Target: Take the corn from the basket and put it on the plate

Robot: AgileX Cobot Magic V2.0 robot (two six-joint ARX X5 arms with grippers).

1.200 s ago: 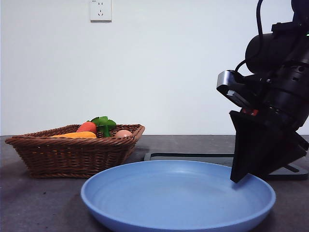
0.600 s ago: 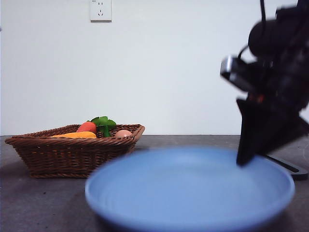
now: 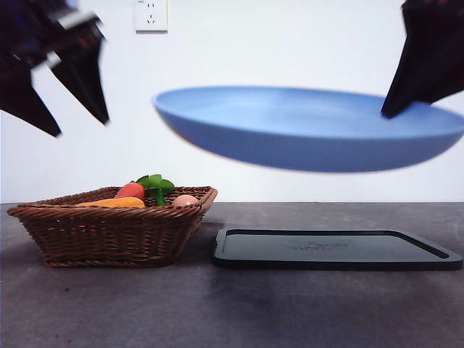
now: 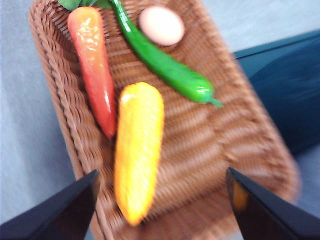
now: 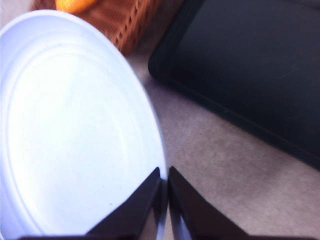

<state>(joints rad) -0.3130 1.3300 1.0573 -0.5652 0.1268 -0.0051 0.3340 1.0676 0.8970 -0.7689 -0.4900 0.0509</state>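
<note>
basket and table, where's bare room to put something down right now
Free: the black tray, bare under the plate that the right gripper holds aloft by its rim; also the table in front. Crowded: the basket, with corn, carrot, green pepper and egg; the open left gripper hovers above it.
</note>
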